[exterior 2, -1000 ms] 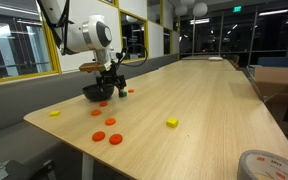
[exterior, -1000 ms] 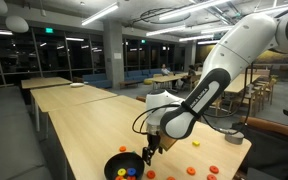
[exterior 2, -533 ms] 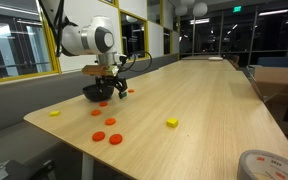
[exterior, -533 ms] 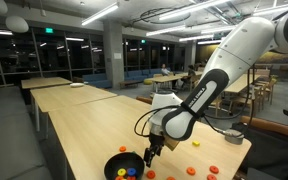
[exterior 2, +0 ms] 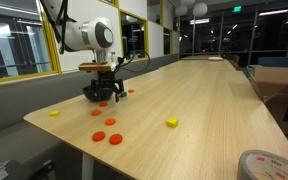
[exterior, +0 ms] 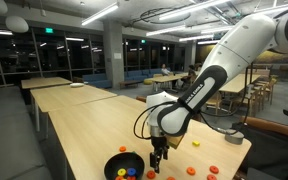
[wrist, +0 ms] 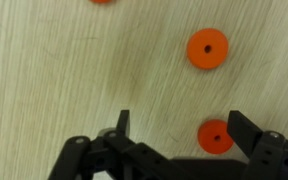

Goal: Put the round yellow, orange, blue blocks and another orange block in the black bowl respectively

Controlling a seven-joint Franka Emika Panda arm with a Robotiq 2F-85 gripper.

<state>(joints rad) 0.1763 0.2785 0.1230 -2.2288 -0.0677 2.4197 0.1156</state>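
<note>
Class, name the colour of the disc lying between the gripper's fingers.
Orange. The disc shows best in the wrist view, on the wooden table between the fingers of the open gripper.

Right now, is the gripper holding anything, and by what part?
Nothing is held. In the wrist view the gripper is open, jaws wide apart above the table; an orange disc lies on the wood between them, unclamped.

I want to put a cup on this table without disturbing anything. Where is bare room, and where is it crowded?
Bare: the wide table stretch beyond the yellow block, toward the far end. Also the strip between the block and the discs. Crowded: around the black bowl and open gripper, where orange discs lie close.
</note>
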